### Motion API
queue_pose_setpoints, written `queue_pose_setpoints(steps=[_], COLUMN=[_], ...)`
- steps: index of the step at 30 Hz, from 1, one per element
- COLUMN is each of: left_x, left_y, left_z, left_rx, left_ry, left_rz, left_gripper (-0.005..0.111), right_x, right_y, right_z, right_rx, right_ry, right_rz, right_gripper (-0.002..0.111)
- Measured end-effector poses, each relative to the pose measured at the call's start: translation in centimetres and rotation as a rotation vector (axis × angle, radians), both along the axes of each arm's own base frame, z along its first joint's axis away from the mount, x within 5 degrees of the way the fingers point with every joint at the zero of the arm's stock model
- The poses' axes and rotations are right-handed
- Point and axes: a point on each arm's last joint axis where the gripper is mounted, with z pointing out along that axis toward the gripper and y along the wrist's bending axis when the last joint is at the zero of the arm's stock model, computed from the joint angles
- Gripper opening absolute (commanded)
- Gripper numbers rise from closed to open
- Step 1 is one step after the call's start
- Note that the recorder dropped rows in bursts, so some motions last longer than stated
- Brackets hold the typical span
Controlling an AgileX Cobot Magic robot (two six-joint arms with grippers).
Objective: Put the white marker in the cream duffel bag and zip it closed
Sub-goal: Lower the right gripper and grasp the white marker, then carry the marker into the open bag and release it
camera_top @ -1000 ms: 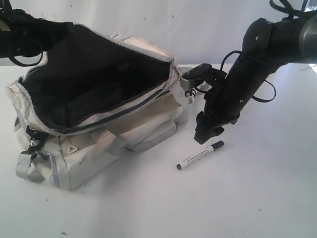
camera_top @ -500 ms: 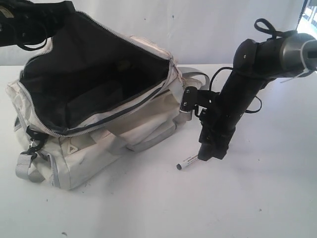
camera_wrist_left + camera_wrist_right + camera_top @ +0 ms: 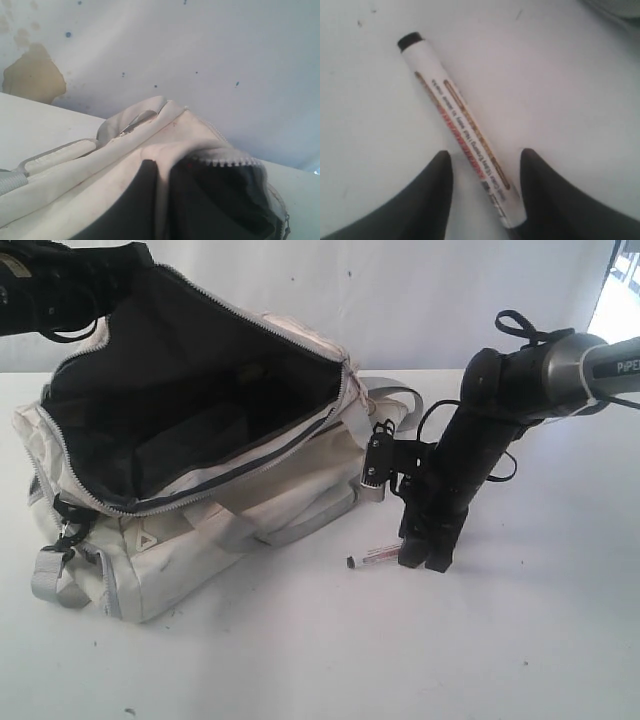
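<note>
The white marker (image 3: pixel 461 125) lies flat on the surface (image 3: pixel 570 75) between the right gripper's (image 3: pixel 485 154) open jaws; the left gripper's (image 3: pixel 105 275) jaws pinch the cream duffel bag's (image 3: pixel 290 475) raised rim.

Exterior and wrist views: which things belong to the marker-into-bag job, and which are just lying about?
Job: white marker, lying flat; cream duffel bag, unzipped; right gripper, open astride the marker.
Not the job: table; wall with a brown stain.
</note>
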Motion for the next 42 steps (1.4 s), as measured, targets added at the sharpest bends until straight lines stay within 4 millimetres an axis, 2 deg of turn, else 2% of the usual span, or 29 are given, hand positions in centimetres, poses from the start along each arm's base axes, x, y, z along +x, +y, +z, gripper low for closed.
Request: queue_pose_setpoints(steps=[3,5,7,11,21,27,36,39,42], left_x=[0.0,0.0,0.1,0.1,0.1,0.2,0.2,0.3,0.3], left_y=[0.0,0.0,0.0,0.0,0.0,0.0,0.0,0.0,0.0], left_z=[0.0,-0.1,-0.1,-0.2,-0.2,0.0,0.2,0.3,0.3], left_rx=[0.0,0.001,0.001,0.001,0.001,-0.005,-0.01,-0.013,-0.011], left_ry=[0.001,0.002,0.003,0.004,0.003,-0.02,-0.044,-0.054,-0.056], left_rz=[0.0,0.0,0.0,0.0,0.0,0.003,0.007,0.008,0.008], left_gripper=[0.0,0.0,0.0,0.0,0.0,0.0,0.0,0.0,0.0], right_x=[0.0,0.0,0.0,-0.2,-0.7,-0.8,-0.6,-0.6,-0.9], right_y=[0.0,0.0,0.0,0.0,-0.1,0.0,0.9,1.8,3.7], right_z=[-0.1,-0.1,-0.1,-0.1,0.2,2.9,6.5,7.5,8.2], right_rx=[-0.002,-0.004,-0.004,-0.006,-0.009,0.032,0.19,0.24,0.282], right_ry=[0.003,0.002,0.002,0.031,0.101,0.043,-0.058,-0.114,-0.195], right_rz=[0.002,0.003,0.003,-0.003,-0.095,-0.11,-0.206,-0.219,-0.179], right_gripper=[0.039,0.034,0.026,0.0,0.0,0.0,0.0,0.0,0.0])
